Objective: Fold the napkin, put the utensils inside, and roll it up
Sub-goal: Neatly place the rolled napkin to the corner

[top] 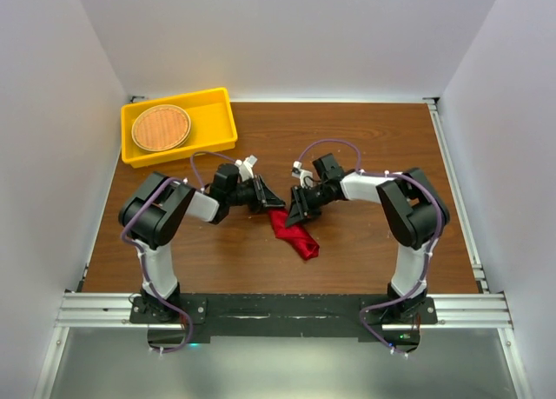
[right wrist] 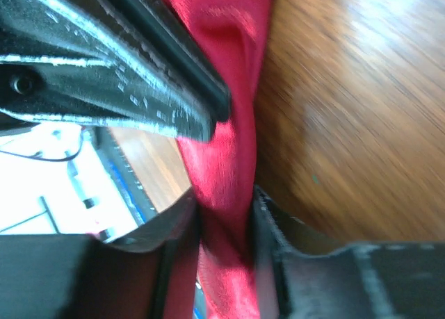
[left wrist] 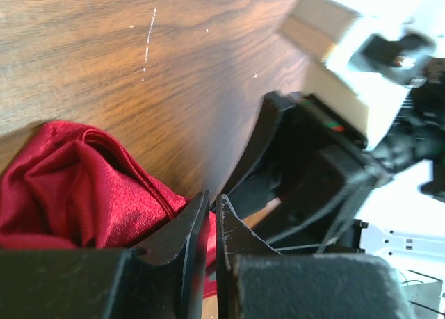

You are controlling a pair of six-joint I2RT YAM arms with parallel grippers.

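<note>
1. The bright red soft cloth napkin [top: 294, 234] lies bunched mid-table, trailing toward 5 o'clock.
2. At its 11 o'clock end, the left gripper [left wrist: 211, 197] pinches cloth, jaws narrow.
3. At 12 o'clock, the right gripper [right wrist: 226, 201] clasps cloth between narrow jaws.

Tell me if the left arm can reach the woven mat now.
Probably not yet: the left gripper seems to pinch the napkin; otherwise the way to the mat in the yellow bin looks free.
</note>
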